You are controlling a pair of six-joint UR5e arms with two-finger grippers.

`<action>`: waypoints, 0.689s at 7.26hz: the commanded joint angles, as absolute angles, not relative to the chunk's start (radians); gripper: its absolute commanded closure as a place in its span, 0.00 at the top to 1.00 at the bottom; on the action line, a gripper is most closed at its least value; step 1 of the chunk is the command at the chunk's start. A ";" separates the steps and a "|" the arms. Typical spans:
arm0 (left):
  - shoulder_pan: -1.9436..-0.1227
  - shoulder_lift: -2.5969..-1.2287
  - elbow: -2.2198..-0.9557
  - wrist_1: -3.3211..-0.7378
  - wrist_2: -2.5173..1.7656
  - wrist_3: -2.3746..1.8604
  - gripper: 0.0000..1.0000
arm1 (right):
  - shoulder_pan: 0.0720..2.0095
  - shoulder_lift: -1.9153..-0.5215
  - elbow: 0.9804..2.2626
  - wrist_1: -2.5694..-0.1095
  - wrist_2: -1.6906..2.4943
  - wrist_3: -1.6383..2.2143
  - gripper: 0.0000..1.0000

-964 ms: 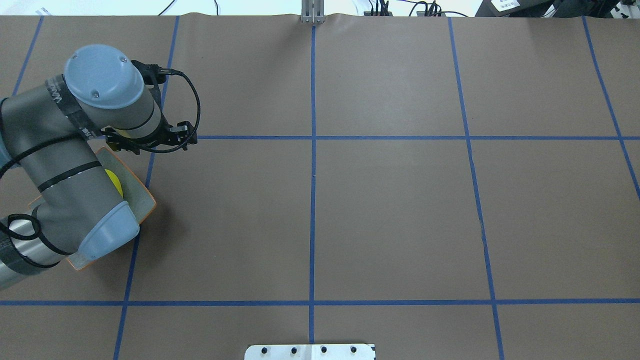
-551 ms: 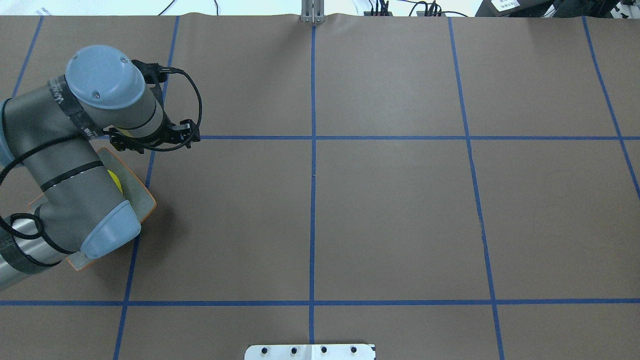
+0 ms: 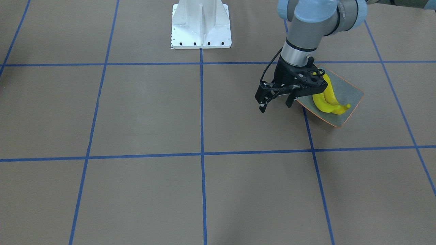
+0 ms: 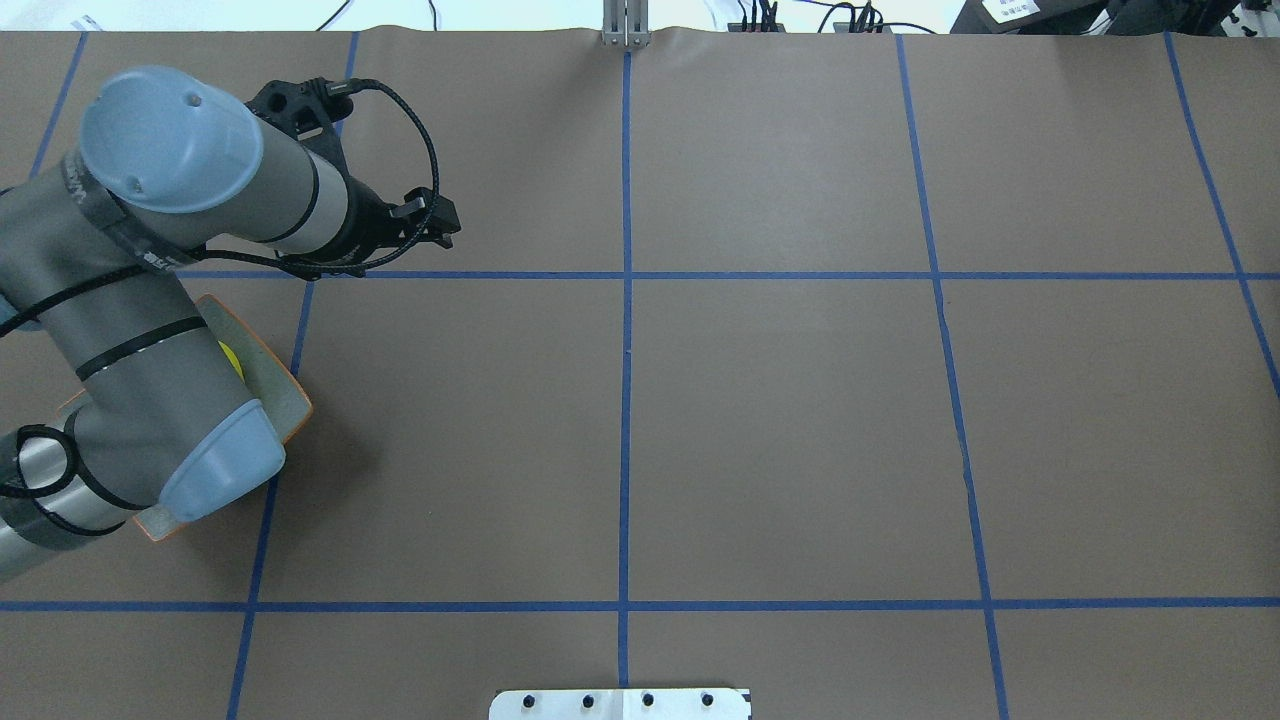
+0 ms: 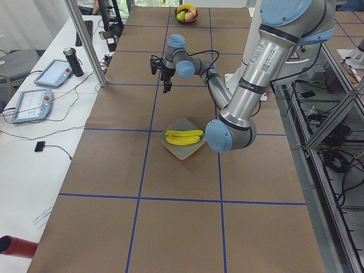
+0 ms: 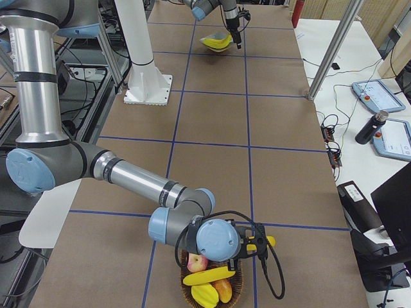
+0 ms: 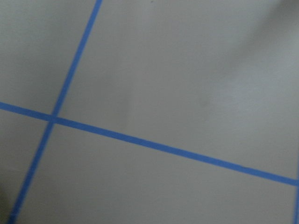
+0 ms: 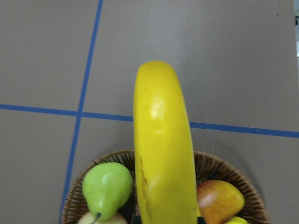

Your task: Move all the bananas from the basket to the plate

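The grey-green plate (image 3: 351, 93) with an orange rim holds two yellow bananas (image 3: 326, 99). In the overhead view the left arm hides most of the plate (image 4: 285, 400). My left gripper (image 3: 275, 104) is open and empty, hanging above the table just beside the plate's edge; it also shows in the overhead view (image 4: 440, 222). My right gripper (image 6: 255, 244) hovers over the wicker basket (image 8: 215, 163) and is shut on a banana (image 8: 163, 154), held above the rim. Another banana (image 6: 207, 277) lies in the basket.
The basket also holds a green pear (image 8: 107, 186) and an apple (image 8: 219, 197). A white arm mount (image 3: 201, 25) stands at the robot's side of the table. Blue tape lines grid the brown table. Tablets and cables lie on the side desk (image 6: 385, 96).
My left gripper has swung away from the plate, moving farther from the robot and toward the table's middle. It stays empty. The plate and its bananas have not moved.
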State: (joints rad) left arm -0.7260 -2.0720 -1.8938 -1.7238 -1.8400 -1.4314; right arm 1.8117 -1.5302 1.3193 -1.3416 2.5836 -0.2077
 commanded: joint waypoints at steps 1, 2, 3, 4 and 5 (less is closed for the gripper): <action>-0.657 -2.108 -1.860 -1.952 -1.839 -1.548 0.99 | 1.607 -1.525 1.429 -1.171 2.614 0.156 0.00; -0.641 -2.165 -1.801 -2.044 -1.838 -1.592 0.96 | 1.538 -1.525 1.463 -1.044 2.612 0.389 0.00; -0.617 -2.228 -1.760 -2.087 -1.838 -1.661 0.90 | 1.470 -1.525 1.466 -0.882 2.612 0.596 0.00; -0.609 -2.246 -1.749 -2.138 -1.838 -1.705 1.00 | 1.389 -1.522 1.470 -0.729 2.605 0.812 0.00; -0.592 -2.247 -1.729 -2.201 -1.836 -1.768 1.00 | 1.302 -1.510 1.495 -0.600 2.568 1.015 0.00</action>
